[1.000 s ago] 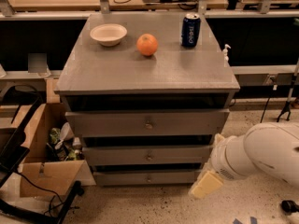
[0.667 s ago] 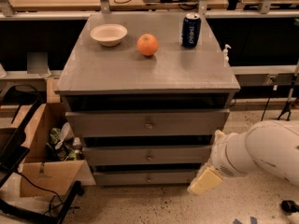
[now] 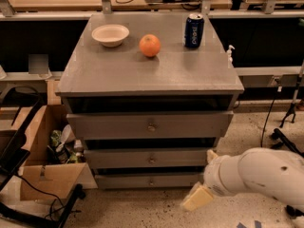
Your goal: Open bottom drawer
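- since the earlier frame the gripper point(image 3: 197, 197) has slid a little left and lower; cabinet and the items on top have not shifted.
- gripper now low at the right front corner of the cabinet point(image 3: 152, 72), near floor level, just beside the right end of the bottom drawer point(image 3: 128, 181). cannot tell whether it touches the front.
- gripper state: fully spread; a pale tan tip shows past the white wrist.
- bottom drawer sits lowest of three grey fronts, under the middle drawer point(image 3: 118, 158) and the top drawer point(image 3: 109, 125). looks shut, front in line with the one above. its small knob point(image 3: 151, 180) is at centre, well left of the gripper.
- on top: white bowl point(image 3: 110, 34), orange point(image 3: 149, 45), blue soda can point(image 3: 194, 31). cardboard box point(image 3: 47, 179) on the floor to the left.
- step in hand, as i judge it: the approach, not yet the grasp. nothing is held.
- next move calls for travel left along the drawer front to the knob, at knob height, then closing round it and a straight pull outward. the knob is small, so alignment matters.
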Robot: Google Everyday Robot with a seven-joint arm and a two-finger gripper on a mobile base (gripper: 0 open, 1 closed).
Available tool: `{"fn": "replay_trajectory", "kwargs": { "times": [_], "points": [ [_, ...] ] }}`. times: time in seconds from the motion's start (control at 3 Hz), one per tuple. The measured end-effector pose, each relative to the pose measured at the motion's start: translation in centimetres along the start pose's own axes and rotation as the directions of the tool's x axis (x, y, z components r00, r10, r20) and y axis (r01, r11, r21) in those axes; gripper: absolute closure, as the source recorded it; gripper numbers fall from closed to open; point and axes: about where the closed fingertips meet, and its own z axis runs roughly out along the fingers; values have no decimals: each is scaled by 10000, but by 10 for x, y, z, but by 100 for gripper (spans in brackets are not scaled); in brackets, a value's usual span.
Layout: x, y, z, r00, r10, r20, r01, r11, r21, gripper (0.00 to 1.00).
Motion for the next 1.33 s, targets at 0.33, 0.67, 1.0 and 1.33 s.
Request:
{"fn": "replay_trajectory", "kwargs": {
  "times": [0.33,0.67,1.0,1.33],
  "points": [
    [12,0,56,9915,-64,1299,50,9999,109,0],
    [22,-25,97,9671,-1212,2235,1039,9907,877,0],
    [46,-38,149,9524,-2156,2154,2031,9760,786,0],
    [67,-41,193,9557,-2578,1423,2576,9661,202,0]
  ]
}}
